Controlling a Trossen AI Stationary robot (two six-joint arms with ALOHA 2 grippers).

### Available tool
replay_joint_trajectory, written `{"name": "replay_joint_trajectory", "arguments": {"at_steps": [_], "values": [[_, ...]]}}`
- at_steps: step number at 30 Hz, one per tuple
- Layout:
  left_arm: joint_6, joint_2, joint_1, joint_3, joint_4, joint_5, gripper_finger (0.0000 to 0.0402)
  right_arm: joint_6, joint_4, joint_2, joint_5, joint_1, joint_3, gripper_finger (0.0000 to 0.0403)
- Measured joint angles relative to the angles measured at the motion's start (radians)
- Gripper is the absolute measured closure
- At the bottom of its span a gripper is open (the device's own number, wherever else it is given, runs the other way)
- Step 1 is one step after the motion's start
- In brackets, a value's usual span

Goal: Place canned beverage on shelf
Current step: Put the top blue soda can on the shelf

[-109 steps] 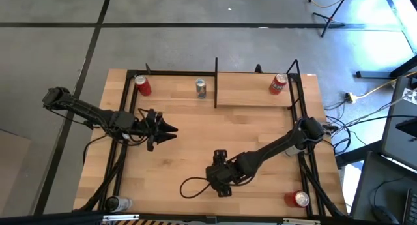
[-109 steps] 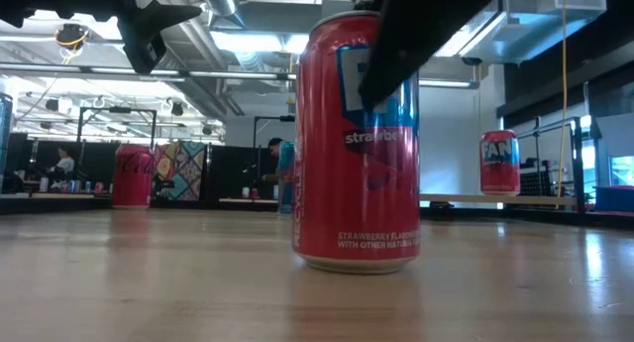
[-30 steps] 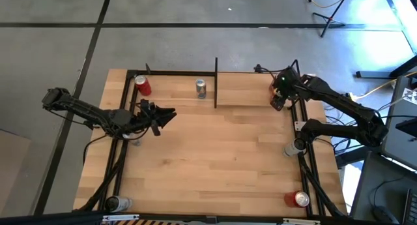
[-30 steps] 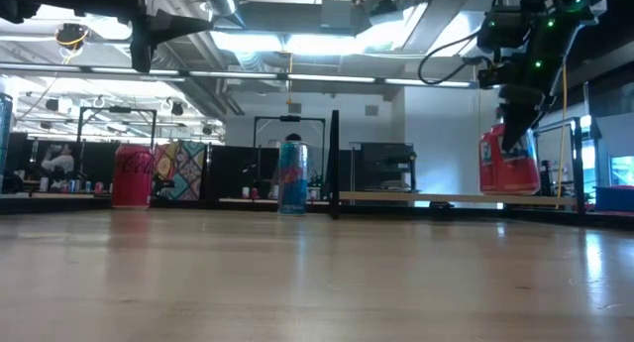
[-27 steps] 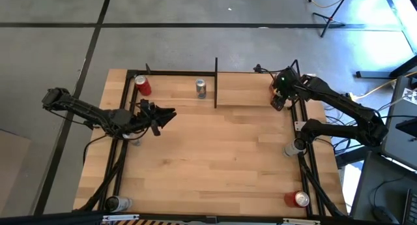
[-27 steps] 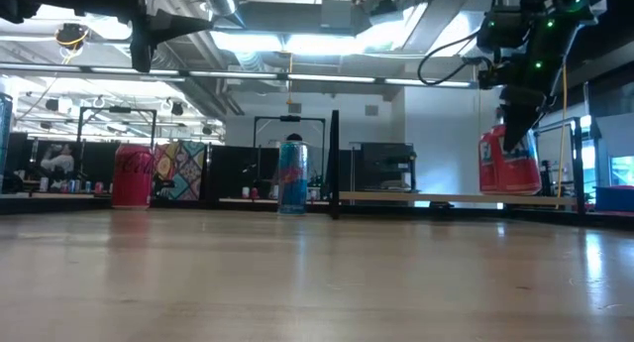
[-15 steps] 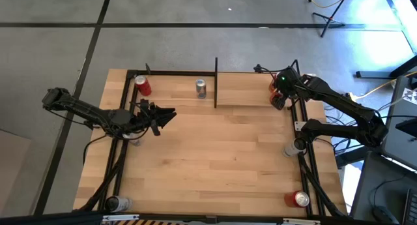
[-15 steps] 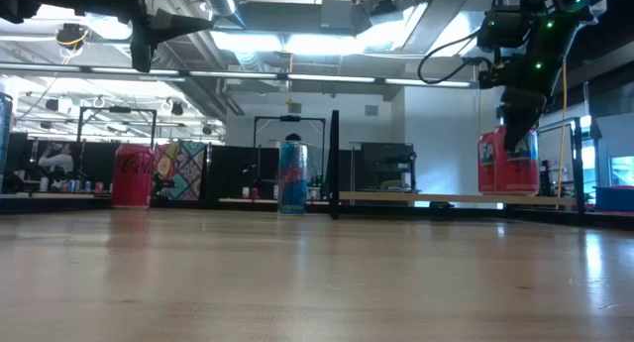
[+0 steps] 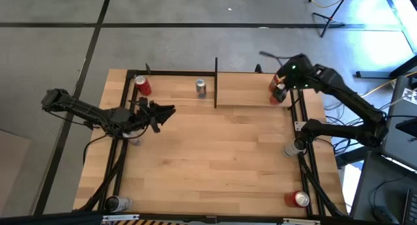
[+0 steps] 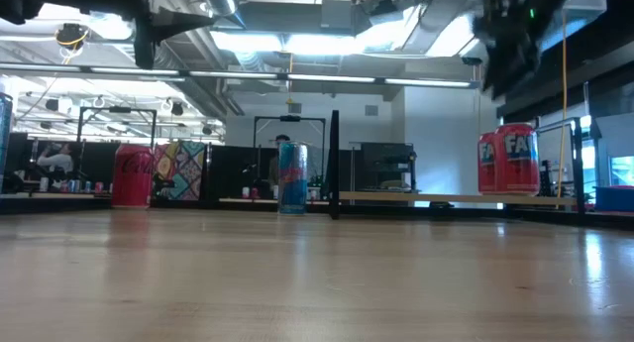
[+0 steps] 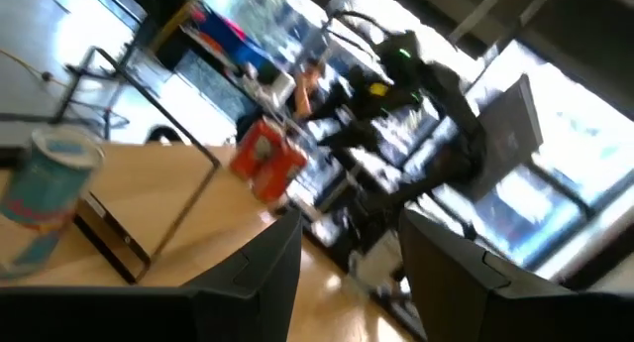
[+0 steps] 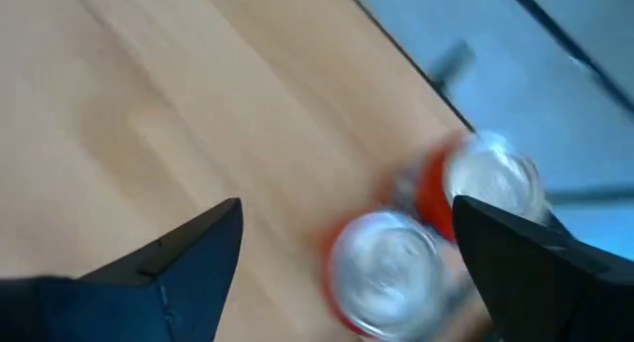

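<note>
Two red cans (image 10: 517, 159) (image 10: 487, 164) stand upright side by side on the right end of the shelf (image 9: 254, 88), a light board with black posts at the table's far edge. The right wrist view shows their silver tops (image 12: 381, 273) (image 12: 492, 183). My right gripper (image 12: 347, 208) hangs open above them and touches neither; in the high view it (image 9: 281, 85) is over the shelf's right end. My left gripper (image 9: 166, 111) hovers open and empty over the table's left half, pointing level toward the shelf (image 11: 342, 253).
A red can (image 9: 143, 85) and a blue-and-silver can (image 9: 201, 88) stand on the far part of the table, left of the shelf's black post (image 9: 215, 81). More cans sit at the near left corner (image 9: 117, 203), near right corner (image 9: 300, 199) and right edge (image 9: 291, 149).
My right gripper has opened and let go of the red can, then risen up from the shelf. The can now stands upright on the shelf's right end beside the other red can.
</note>
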Motion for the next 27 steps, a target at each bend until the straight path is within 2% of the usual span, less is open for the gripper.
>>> {"name": "replay_joint_trajectory", "arguments": {"at_steps": [3,6,10,15,17,21,24,27], "values": [[0.01,-0.001,0.048,0.0,0.057,-0.034,0.0237,0.07,0.051,-0.001,-0.185,0.021,0.053,0.0055],[0.047,0.0,0.116,0.001,0.089,0.002,0.0235,0.129,0.137,0.0,-0.255,0.101,0.059,0.0055],[0.079,0.024,0.229,0.07,0.01,0.131,0.0211,0.165,0.214,0.001,-0.203,0.23,0.058,0.0055],[0.193,0.139,0.371,0.271,-0.324,0.265,0.0154,0.163,0.292,0.001,-0.077,0.35,0.058,0.0055],[0.23,0.204,0.428,0.358,-0.457,0.315,0.0131,0.156,0.314,0.001,-0.045,0.369,0.058,0.0055],[0.257,0.354,0.548,0.533,-0.672,0.482,0.01,0.16,0.33,0.001,-0.032,0.373,0.058,0.0055],[0.28,0.467,0.633,0.643,-0.788,0.61,0.0093,0.183,0.335,0.004,-0.03,0.373,0.058,0.0055],[0.391,0.572,0.717,0.748,-0.879,0.732,0.0092,0.212,0.333,0.009,-0.013,0.372,0.057,0.0055]]}}
